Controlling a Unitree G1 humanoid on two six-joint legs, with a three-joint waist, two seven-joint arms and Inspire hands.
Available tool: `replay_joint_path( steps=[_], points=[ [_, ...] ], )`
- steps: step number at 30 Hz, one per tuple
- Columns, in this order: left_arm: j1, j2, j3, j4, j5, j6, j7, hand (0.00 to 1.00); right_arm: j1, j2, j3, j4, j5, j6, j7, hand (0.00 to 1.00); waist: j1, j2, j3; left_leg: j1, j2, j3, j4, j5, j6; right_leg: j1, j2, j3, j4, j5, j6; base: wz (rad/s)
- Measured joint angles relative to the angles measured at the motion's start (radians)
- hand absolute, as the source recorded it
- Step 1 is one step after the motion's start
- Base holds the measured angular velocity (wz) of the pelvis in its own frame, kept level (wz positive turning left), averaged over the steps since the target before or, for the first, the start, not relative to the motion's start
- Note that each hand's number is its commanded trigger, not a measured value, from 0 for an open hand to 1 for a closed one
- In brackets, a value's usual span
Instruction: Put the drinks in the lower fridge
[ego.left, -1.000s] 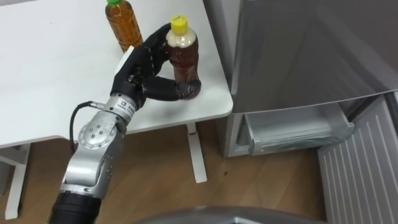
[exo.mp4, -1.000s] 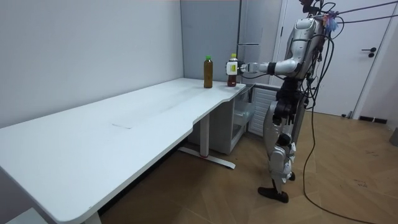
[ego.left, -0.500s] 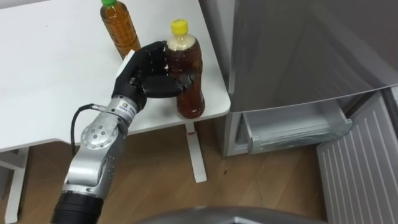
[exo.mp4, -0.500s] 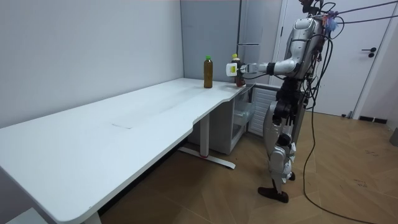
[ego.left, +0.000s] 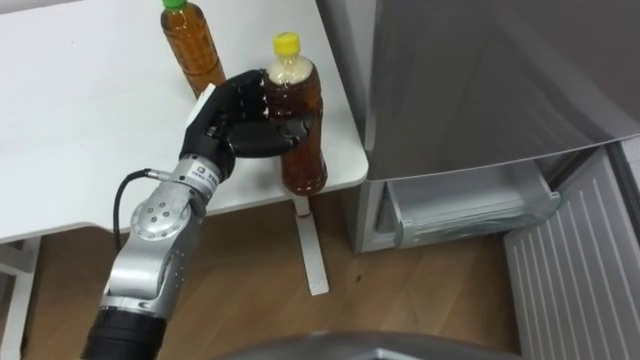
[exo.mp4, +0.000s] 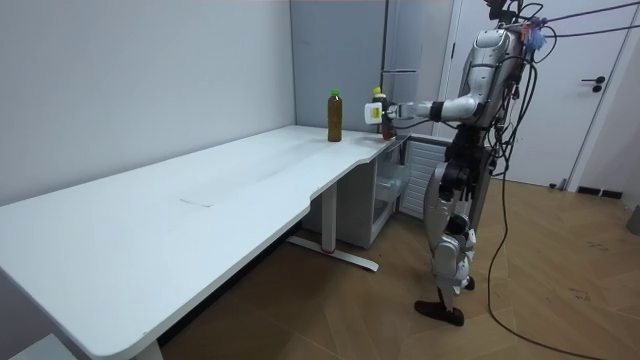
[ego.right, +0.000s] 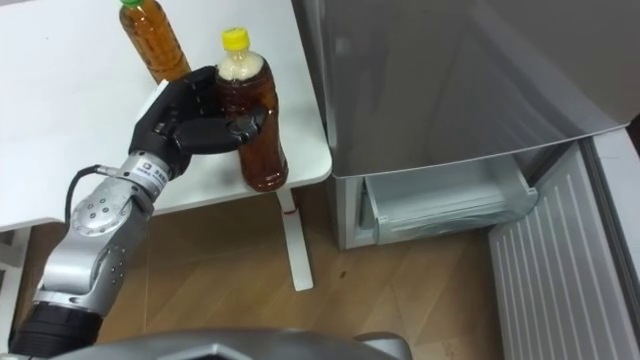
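Fridge, 3 o'clock: lower compartment open.
Bench, 10 o'clock.
Yellow-capped bottle: upright at the bench corner, apparently clear of the surface, my left hand curled round it.
Green-capped bottle: standing on the bench, 11 o'clock of my hand.

Both eye views look steeply down from the robot's head, close above the table corner and the fridge beside it (things fall further left in the right eye's picture). The room view stands well back past the table's other end, facing along it toward the robot; all share that corner, the green-capped bottle, the yellow-capped bottle and the fridge.
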Motion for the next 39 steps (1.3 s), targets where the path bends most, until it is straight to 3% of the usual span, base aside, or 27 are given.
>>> replay_joint_path(
  steps=[12, 21, 24, 28, 31, 39],
  points=[
    [-0.001, 0.000, -0.013, -0.110, -0.023, -0.003, 0.013, 1.00, -0.027, -0.006, 0.009, -0.084, -0.075, -0.011, -0.050, 0.00, 0.022, -0.015, 0.0036, -0.018, 0.003, 0.005, 0.006, 0.000, 0.000, -0.025, 0.001, 0.004, 0.014, 0.001, -0.002, 0.00],
    [-0.001, 0.010, -0.020, -0.110, -0.060, -0.003, -0.015, 1.00, -0.028, -0.047, 0.031, -0.318, -0.141, -0.014, -0.039, 0.00, 0.050, -0.014, 0.0049, -0.046, 0.009, 0.019, 0.015, 0.000, 0.000, -0.053, 0.006, 0.014, 0.021, 0.008, -0.007, -0.04],
    [-0.001, 0.013, -0.017, -0.110, -0.082, -0.003, -0.022, 1.00, -0.024, -0.048, 0.026, -0.461, -0.100, -0.045, -0.015, 0.00, 0.056, -0.015, 0.0048, -0.046, 0.010, 0.019, 0.015, 0.000, 0.000, -0.052, 0.007, 0.012, 0.018, 0.009, -0.008, 0.00],
    [-0.001, 0.009, -0.016, -0.120, -0.082, -0.008, -0.032, 1.00, 0.016, -0.013, 0.029, -0.680, -0.005, -0.097, 0.059, 0.00, 0.060, -0.022, 0.0067, -0.045, 0.010, 0.005, 0.018, 0.000, 0.000, -0.042, 0.006, -0.005, 0.016, 0.009, -0.009, 0.10],
    [-0.001, 0.009, -0.014, -0.120, -0.080, -0.014, -0.034, 1.00, 0.031, 0.007, 0.036, -0.739, 0.026, -0.113, 0.113, 0.00, 0.067, -0.031, 0.0085, -0.049, 0.011, 0.000, 0.029, -0.001, -0.001, -0.040, 0.006, -0.010, 0.017, 0.009, -0.009, 0.06],
    [0.019, 0.032, -0.050, -0.115, -0.079, -0.058, -0.049, 1.00, 0.060, -0.004, 0.057, -0.840, 0.089, -0.128, 0.228, 0.00, 0.074, -0.031, 0.0081, -0.061, 0.012, 0.000, 0.043, -0.005, -0.003, -0.058, 0.005, -0.010, 0.045, 0.009, -0.009, 0.00]
  ],
)
